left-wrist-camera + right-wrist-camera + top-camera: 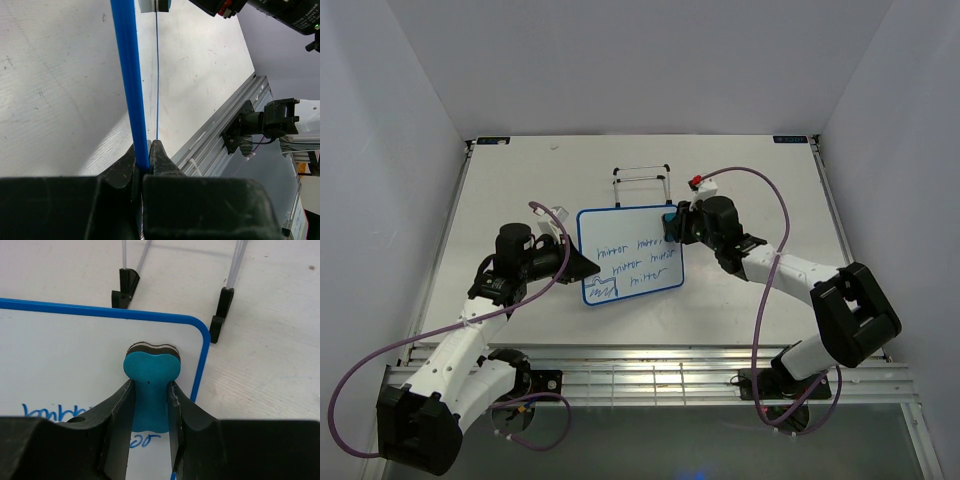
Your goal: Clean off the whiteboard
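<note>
The whiteboard (628, 255), white with a thin blue frame, lies mid-table and bears three lines of blue handwriting. My left gripper (582, 266) is shut on its left edge; the left wrist view shows the blue frame (131, 85) edge-on, pinched between the fingers. My right gripper (672, 225) is shut on the blue bone-shaped eraser (150, 385), its dark felt face resting on the board (65, 360) near the top right corner, just above the writing. The eraser shows as a small teal spot in the top view (669, 217).
A thin silvery wire stand (641, 184) sits just behind the board; its feet (126, 286) show in the right wrist view. Grey metal rails (650, 372) run along the near edge. White enclosure walls close the left, right and back.
</note>
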Motion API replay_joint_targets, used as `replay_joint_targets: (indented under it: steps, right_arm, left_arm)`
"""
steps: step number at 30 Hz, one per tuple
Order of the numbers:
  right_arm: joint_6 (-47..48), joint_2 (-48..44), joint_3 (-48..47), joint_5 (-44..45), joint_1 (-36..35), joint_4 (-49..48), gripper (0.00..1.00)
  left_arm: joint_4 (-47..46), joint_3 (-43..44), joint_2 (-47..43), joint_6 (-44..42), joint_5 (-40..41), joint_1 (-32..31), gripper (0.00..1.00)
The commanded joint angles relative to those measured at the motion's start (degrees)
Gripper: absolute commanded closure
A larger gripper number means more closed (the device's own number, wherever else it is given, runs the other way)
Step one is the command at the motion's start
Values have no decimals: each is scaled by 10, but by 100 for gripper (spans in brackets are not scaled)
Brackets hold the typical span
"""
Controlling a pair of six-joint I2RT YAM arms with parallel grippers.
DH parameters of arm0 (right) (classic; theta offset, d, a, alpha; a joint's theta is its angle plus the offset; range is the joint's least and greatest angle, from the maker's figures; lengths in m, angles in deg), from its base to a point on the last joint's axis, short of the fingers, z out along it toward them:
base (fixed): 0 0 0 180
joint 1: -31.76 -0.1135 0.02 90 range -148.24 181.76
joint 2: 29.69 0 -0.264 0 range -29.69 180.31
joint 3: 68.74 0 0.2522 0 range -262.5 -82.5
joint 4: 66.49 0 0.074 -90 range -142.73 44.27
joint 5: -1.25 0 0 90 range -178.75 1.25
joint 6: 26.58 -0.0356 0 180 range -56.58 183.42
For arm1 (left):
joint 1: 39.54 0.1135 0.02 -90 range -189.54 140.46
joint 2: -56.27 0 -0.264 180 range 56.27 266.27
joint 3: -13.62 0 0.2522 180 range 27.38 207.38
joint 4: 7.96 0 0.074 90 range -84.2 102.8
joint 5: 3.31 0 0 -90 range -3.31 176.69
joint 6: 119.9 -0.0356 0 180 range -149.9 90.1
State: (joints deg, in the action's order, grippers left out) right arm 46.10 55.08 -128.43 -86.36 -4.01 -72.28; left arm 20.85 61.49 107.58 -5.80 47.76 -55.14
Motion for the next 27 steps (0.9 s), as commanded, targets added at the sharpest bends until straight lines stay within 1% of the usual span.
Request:
replay_joint_targets:
  steps: [1, 5, 11, 13, 14, 18, 20, 24, 27]
  right_arm:
    - [25, 29, 19, -12, 15, 34, 80]
    - [18, 18, 1, -65, 11, 24, 81]
    - [-5, 2, -40, -100, -59, -4, 82]
    - [-7, 7, -68, -89, -102, -6, 81]
    - [-7, 9, -78, -81, -134, -5, 82]
    - [-3, 35, -141, -44, -204, -8, 82]
    - [-2, 44, -159, -39, -223, -3, 82]
    - [-2, 72, -183, -27, -229, 5, 82]
    - [2, 74, -164, 22, -224, 10, 82]
  left_arm:
    - [-16, 0, -17, -82, -69, -26, 100]
    - [-17, -1, -15, -82, -70, -27, 100]
    - [-18, 0, -14, -82, -72, -28, 100]
    - [-18, 0, -13, -82, -72, -28, 100]
    - [-18, 1, -11, -82, -72, -28, 100]
    - [-19, 0, -8, -82, -73, -28, 100]
    - [-19, 0, -7, -81, -74, -28, 100]
    - [-19, 0, -5, -81, -75, -28, 100]
    - [-20, 0, -7, -80, -74, -28, 100]
